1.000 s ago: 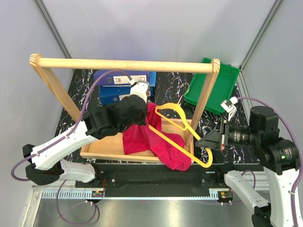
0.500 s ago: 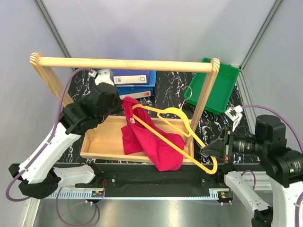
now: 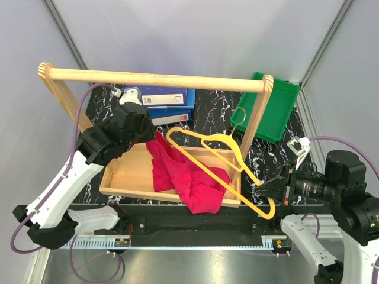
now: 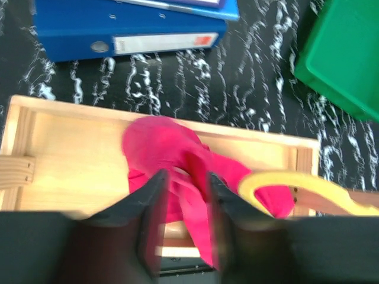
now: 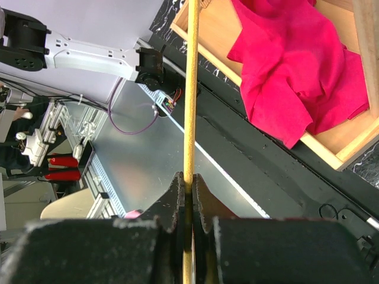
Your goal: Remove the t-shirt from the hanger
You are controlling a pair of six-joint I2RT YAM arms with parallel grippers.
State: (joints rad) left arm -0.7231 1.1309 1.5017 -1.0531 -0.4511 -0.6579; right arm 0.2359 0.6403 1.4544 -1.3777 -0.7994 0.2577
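T-shirt point(image 3: 189, 177): crumpled in wooden tray point(image 3: 127, 171), directly below the parted, empty left fingers point(image 4: 151, 201). Hanger point(image 5: 190, 89): one bar pinched tight between the right fingers point(image 5: 174, 201), held aloft, crossing above the cloth. Removal looks done, though full separation is uncertain; hanger not yet set down.

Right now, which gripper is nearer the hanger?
Right. The right gripper is shut on the hanger, gripping one bar; the left gripper hangs open over the t-shirt, clear of the hanger's other end.
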